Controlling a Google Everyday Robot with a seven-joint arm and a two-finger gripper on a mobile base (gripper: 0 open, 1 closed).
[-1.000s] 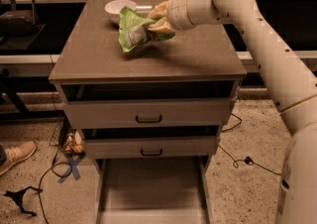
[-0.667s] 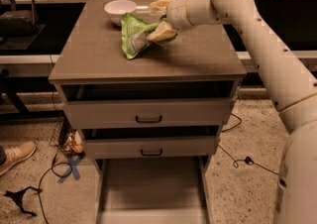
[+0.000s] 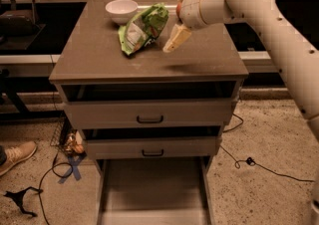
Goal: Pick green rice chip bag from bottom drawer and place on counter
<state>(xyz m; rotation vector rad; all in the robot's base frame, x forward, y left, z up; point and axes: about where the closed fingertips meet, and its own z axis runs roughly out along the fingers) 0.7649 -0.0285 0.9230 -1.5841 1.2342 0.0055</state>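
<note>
Green rice chip bag [image 3: 142, 29] on counter [image 3: 99, 59], pincer [image 3: 170, 17] gaping just beside

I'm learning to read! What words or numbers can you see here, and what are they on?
Bag, lying on the counter: it has printing on white panels, but it is too blurred to read.
Bowl: no words.
Pincer, open, above the counter just right of the bag: no words.
Nothing else here shows readable words or numbers.
</note>
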